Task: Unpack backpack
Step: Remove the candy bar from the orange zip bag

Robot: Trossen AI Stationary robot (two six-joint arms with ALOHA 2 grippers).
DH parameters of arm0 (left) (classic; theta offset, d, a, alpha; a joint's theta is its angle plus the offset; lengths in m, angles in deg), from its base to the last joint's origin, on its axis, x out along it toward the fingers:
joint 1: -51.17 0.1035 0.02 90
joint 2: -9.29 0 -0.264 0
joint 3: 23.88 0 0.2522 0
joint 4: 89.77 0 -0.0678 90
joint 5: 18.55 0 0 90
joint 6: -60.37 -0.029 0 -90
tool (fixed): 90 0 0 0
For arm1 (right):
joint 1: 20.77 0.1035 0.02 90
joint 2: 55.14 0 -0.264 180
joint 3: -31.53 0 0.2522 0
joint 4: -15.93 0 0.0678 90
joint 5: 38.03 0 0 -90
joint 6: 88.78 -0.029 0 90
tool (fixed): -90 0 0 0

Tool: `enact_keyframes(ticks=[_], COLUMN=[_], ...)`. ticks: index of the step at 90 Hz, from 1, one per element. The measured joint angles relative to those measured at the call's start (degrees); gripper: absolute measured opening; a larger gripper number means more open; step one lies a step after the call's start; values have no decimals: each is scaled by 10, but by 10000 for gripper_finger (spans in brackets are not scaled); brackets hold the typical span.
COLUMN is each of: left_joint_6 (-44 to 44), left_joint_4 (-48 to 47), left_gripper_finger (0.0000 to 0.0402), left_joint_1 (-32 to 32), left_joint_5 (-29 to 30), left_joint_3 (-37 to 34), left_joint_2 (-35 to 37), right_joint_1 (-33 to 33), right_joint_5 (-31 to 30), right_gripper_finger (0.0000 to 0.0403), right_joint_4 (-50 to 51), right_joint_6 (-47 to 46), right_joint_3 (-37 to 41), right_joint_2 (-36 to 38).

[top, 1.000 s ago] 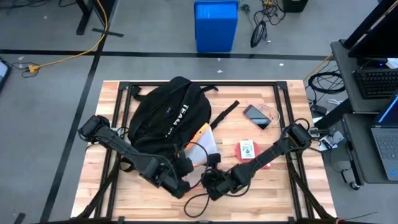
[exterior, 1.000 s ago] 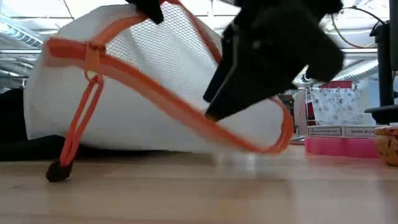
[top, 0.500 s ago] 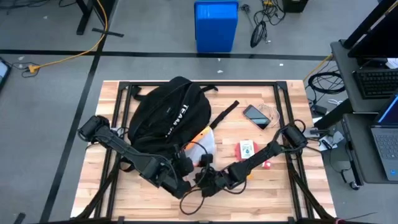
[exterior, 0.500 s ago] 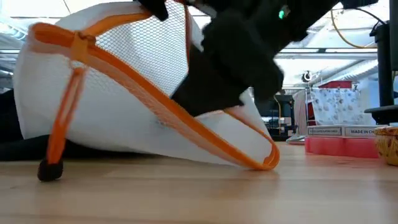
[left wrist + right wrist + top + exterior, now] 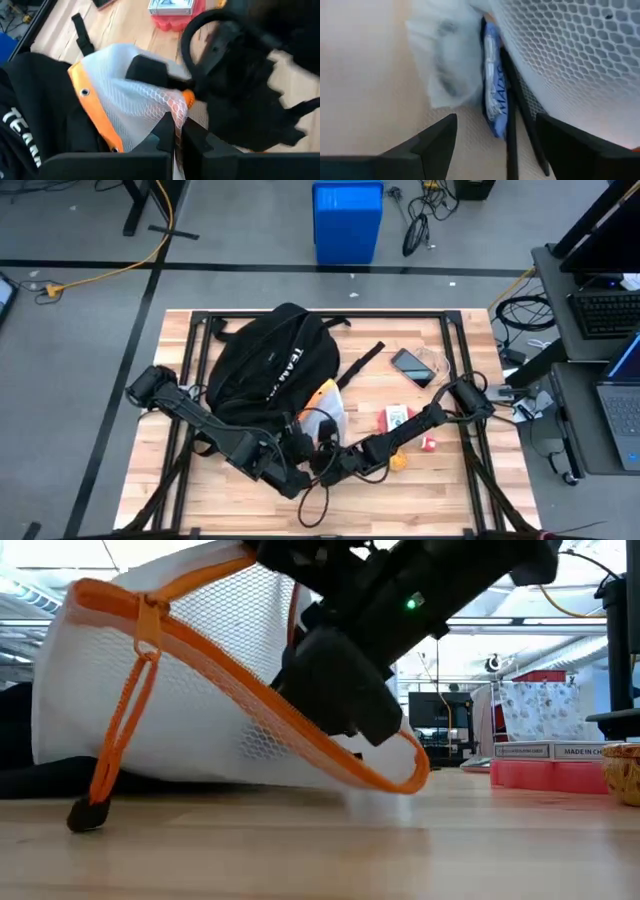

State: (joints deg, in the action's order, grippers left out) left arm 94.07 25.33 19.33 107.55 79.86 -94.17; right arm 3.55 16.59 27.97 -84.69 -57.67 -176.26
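Observation:
The black backpack (image 5: 270, 370) lies on the table's left half. A white mesh bag with orange trim (image 5: 325, 418) lies against its near right side, bottom on the wood (image 5: 200, 775). Its orange zipper pull (image 5: 90, 815) hangs down to the table. My left gripper (image 5: 176, 142) is shut on the bag's mesh. My right gripper (image 5: 505, 150) is open and reaches into the bag's mouth, seen in the low view (image 5: 340, 705). It faces a blue packet (image 5: 492, 85) and white wrapping inside. My left gripper pinches the mesh wall (image 5: 176, 117) close to the orange rim between its two fingers, coming from the table's near left. That part of the bag is held up, and the bag's lower side stays on the table. Whether my right gripper touches the mesh or the contents, I cannot tell.
To the right of the bag lie a red box with a card pack (image 5: 397, 420), a small orange thing (image 5: 398, 462), a small red thing (image 5: 428, 444) and a dark phone (image 5: 412, 367). A black strap (image 5: 362, 363) and a loose cable (image 5: 318, 502) also lie on the wood.
My right gripper has gone toward the table's left edge and into the mesh bag's open mouth. The bag's free orange-rimmed end has shifted left with it, while the held upper part has stayed up.

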Motion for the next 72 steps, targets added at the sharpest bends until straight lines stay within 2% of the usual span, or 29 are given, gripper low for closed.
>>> enact_keyframes(ticks=[32,45,50,60,72], left_joint_6=[-17,-16,-16,-15,-15], left_joint_4=[11,11,11,12,19], left_gripper_finger=[0,0,0,0,0], left_joint_1=[-1,-1,-1,-1,0], left_joint_5=[0,2,3,2,2], left_joint_3=[0,0,0,0,0], left_joint_2=[0,0,0,0,0], right_joint_1=[3,17,20,26,23], right_joint_5=[22,-75,-88,-55,-16], right_gripper_finger=[236,235,235,235,235], right_joint_4=[17,99,109,67,-35], right_joint_6=[28,0,-14,-16,-10], right_joint_3=[0,0,0,0,0], right_joint_2=[0,0,2,3,2])
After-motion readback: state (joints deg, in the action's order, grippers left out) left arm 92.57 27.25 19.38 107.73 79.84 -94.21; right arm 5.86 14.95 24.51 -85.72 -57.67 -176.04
